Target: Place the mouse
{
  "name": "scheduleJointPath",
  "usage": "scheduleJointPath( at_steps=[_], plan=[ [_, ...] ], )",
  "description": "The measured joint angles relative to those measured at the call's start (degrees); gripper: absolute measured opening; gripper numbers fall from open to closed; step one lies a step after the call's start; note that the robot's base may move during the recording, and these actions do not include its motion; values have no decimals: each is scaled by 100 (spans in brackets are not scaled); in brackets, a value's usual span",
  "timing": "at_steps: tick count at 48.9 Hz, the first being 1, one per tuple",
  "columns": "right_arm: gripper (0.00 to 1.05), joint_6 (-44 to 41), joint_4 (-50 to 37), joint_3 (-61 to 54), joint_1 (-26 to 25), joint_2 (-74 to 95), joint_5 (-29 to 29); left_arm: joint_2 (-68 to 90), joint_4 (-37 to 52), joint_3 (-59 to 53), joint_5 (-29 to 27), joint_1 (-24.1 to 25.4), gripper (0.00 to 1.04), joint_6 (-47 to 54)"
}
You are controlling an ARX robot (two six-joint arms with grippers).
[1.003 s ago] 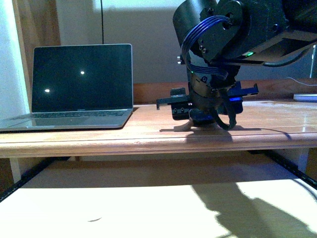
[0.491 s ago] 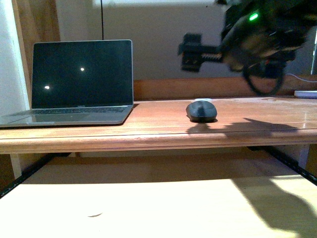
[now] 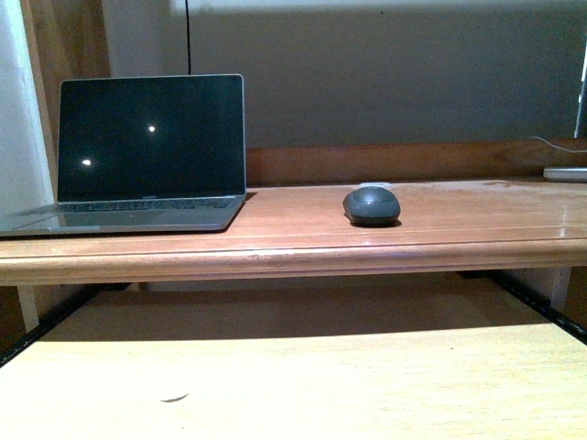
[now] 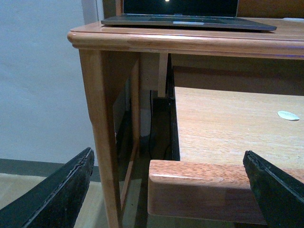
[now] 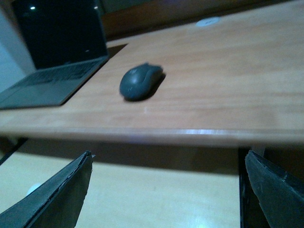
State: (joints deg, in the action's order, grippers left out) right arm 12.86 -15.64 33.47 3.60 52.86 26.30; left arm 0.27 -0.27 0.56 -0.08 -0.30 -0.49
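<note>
From the front, the mouse [image 3: 371, 206] is sitting flat on the tabletop [image 3: 477, 229]. It is a little way off the laptop [image 3: 151, 151], on the laptop's right as the robot faces it, and nothing is touching it. Neither arm is showing here.

From the left wrist, the left arm's jaws are standing wide open and holding nothing. They are hanging low beside the table leg [image 4: 102, 133] at the laptop's far end, below the tabletop. No mouse is appearing in this view.

From the right wrist, the right arm's jaws are gaping just as wide and empty, below and out in front of the tabletop's front edge. The mouse, slightly blurred, is lying ahead of them and higher, beside the laptop's near corner. Its long axis is running roughly parallel to the laptop's side edge, front to back.

I would say the right arm is much the nearer one. The mouse is looking placed, so the right arm is probably only needing to draw clear.
</note>
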Motion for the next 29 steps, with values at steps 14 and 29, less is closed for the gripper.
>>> scheduleJointPath(
  at_steps=[14,29],
  plan=[
    [97,-1292,2035,-1119,-2015,-1696,3797,0,0,0,0,0,97,0],
    [97,-5611,6264,-1121,-1947,-1624,4478,0,0,0,13,0,97,2]
  ],
)
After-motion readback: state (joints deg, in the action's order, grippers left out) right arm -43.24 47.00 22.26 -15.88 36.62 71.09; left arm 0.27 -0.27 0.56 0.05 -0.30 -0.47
